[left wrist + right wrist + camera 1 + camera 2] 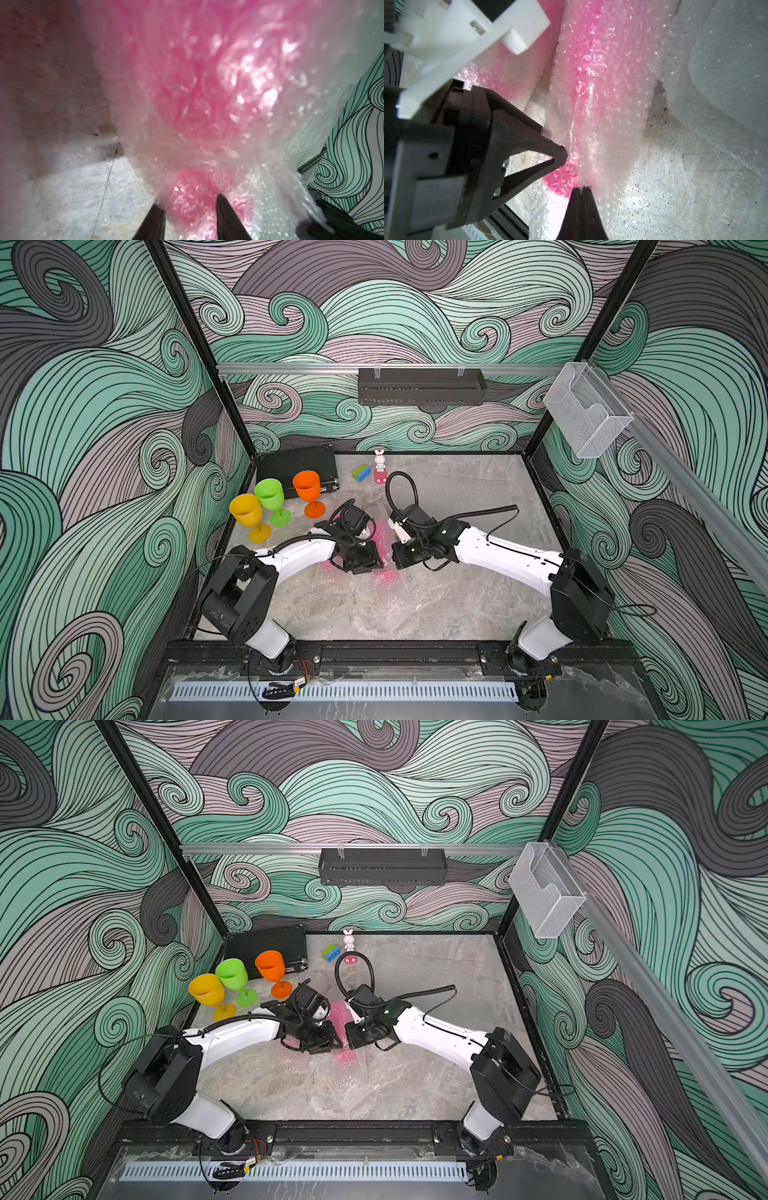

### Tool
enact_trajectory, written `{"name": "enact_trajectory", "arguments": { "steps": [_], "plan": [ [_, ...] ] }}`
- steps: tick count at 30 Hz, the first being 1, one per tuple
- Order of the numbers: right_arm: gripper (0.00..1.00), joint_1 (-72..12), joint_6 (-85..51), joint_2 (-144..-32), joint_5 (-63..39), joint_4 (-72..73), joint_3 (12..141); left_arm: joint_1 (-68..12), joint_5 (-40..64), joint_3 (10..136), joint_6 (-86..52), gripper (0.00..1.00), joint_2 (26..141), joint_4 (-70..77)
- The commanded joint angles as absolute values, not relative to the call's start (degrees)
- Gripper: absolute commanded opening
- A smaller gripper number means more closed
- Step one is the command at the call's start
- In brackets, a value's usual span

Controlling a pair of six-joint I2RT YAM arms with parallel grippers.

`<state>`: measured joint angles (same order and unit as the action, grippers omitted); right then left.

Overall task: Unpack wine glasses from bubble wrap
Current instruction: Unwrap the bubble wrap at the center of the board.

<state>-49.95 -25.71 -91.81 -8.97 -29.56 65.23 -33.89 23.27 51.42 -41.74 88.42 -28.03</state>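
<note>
At mid-table, the right gripper (583, 188) is pinching the bubble wrap (602, 93) with closed jaws while the left gripper (189, 199), jaws partly open, is straddling the wrapped pink goblet (182, 93)

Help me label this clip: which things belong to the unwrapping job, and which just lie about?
Job: bubble wrap, wrapped pink goblet, orange goblet, green goblet, yellow goblet.
Lying about: rabbit figurine, green-and-blue block, black case, wall tray, clear holder.

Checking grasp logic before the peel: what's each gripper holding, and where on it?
Right gripper is shut on the bubble wrap, pinching a fold at the roll's end. Left gripper straddles the wrapped pink wine glass; whether it grips cannot be told.
</note>
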Motion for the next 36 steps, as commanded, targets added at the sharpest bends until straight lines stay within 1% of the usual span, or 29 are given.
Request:
{"name": "enact_trajectory", "arguments": {
  "steps": [1, 5, 6, 9, 12, 19, 23, 32, 33, 36],
  "plan": [
    [0.01, -50.3, -24.9, -91.1, -7.8, -30.1, 65.0, -34.2, 21.3, 52.5, -40.8, 0.38, 88.3, -29.9],
    [0.09, -51.5, -24.0, -92.7, -6.0, -30.2, 65.3, -34.4, 22.1, 52.9, -40.6, 0.34, 88.2, -28.9],
    [0.13, -51.7, -23.8, -93.0, -5.2, -30.3, 65.4, -34.5, 22.2, 52.9, -40.6, 0.33, 88.2, -28.7],
    [0.19, -52.1, -23.0, -94.0, -3.7, -30.6, 66.4, -34.7, 22.8, 53.0, -40.6, 0.3, 88.0, -28.1],
    [0.3, -52.3, -22.3, -95.0, -2.4, -30.9, 67.9, -35.1, 23.2, 53.0, -40.7, 0.27, 87.6, -27.5],
    [0.38, -52.4, -20.9, -98.1, -0.2, -31.4, 70.5, -35.5, 23.5, 53.6, -40.5, 0.18, 86.8, -27.4],
    [0.4, -52.3, -20.0, -100.3, 0.6, -31.4, 72.0, -35.8, 23.4, 53.7, -40.2, 0.11, 86.3, -27.4],
    [0.39, -51.9, -18.1, -102.6, 4.8, -32.2, 72.9, -36.2, 23.3, 54.0, -39.7, 0.05, 85.0, -27.9],
    [0.39, -51.7, -18.1, -102.5, 4.8, -32.1, 72.7, -36.3, 23.1, 54.0, -39.6, 0.02, 84.9, -28.1],
    [0.39, -51.2, -18.5, -101.9, 4.9, -32.1, 71.8, -36.3, 22.5, 54.1, -39.3, 0.01, 84.7, -28.7]
  ]
}}
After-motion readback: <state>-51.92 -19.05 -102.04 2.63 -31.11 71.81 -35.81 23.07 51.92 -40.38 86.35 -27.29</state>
